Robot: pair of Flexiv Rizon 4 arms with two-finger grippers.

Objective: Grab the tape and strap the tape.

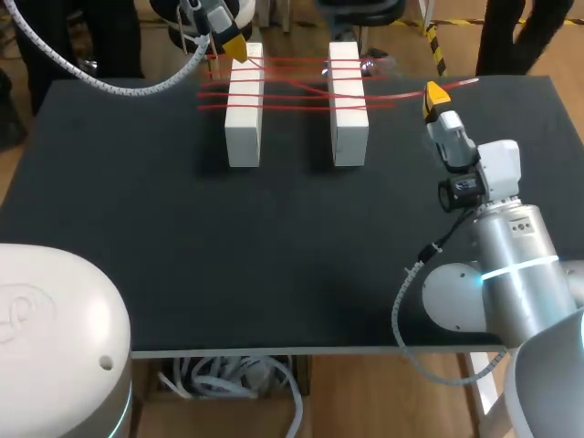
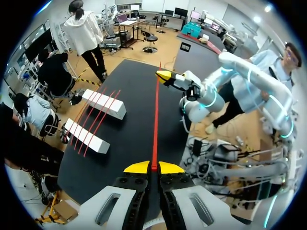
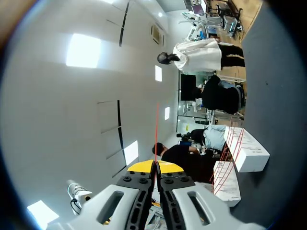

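1. A black table (image 1: 274, 246) has two white blocks on it, close to its far edge.
2. The left white block (image 1: 244, 137) and the right white block (image 1: 349, 137) lie side by side with a gap between them.
3. Thin red tape (image 2: 155, 124) goes across the tops of both blocks in a few lines. Some of the lines cross each other over the gap.
4. The left gripper (image 2: 153, 166) is up at the far end of the left white block, by the far edge of the table. Its two yellow tips are pressed together with the red tape pinched between them.
5. From there one line of tape runs in a slack curve to the other arm.
6. The right gripper (image 1: 436, 91) is over the far right part of the table, to the right of the right white block. Its yellow tips are squeezed together on the red tape too.
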